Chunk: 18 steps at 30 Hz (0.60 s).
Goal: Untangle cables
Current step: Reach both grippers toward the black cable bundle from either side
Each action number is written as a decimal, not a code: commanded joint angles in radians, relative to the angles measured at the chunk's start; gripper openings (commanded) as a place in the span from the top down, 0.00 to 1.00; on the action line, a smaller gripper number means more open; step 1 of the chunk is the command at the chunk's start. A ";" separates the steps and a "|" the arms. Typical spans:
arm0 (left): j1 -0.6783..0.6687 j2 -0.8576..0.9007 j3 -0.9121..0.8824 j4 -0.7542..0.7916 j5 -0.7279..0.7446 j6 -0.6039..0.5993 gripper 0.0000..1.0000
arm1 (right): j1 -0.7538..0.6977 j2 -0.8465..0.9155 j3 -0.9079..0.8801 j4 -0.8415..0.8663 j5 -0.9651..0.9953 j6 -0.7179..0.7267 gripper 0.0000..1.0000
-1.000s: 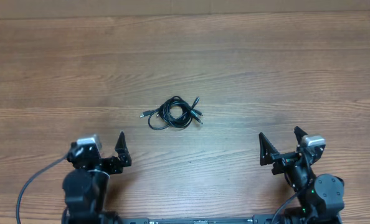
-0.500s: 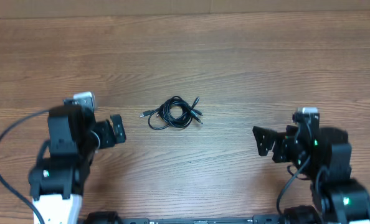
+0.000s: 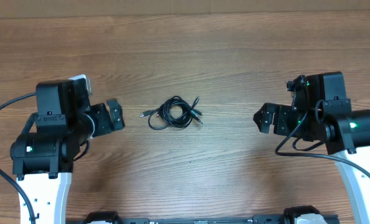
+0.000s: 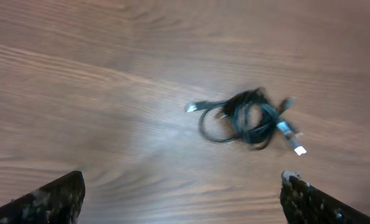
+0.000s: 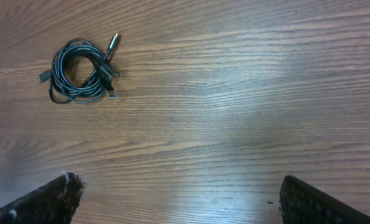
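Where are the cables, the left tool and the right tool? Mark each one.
cables [image 3: 174, 114]: overhead view, middle of the coiled bundle.
left tool [image 3: 116, 116]: overhead view, midway between its fingertips.
right tool [image 3: 260, 119]: overhead view, midway between its fingertips.

Cables [image 5: 79, 71] bundled top-L on wood table [image 5: 235, 93]; R fingers [image 5: 48, 202] spread wide, btm corners.

table [image 3: 235, 50]: is showing smooth wood grain, a faint sheen | cables [image 3: 174, 113]: are looking matt black, plug tips silvery metal
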 commanded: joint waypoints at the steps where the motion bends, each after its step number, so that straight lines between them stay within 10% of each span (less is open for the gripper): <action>1: 0.005 0.003 0.023 0.088 0.126 -0.175 0.00 | -0.002 -0.005 0.033 -0.005 -0.027 0.000 0.00; 18: -0.295 0.414 0.118 0.187 -0.043 -0.077 0.08 | -0.002 -0.005 0.033 -0.005 -0.048 0.000 0.00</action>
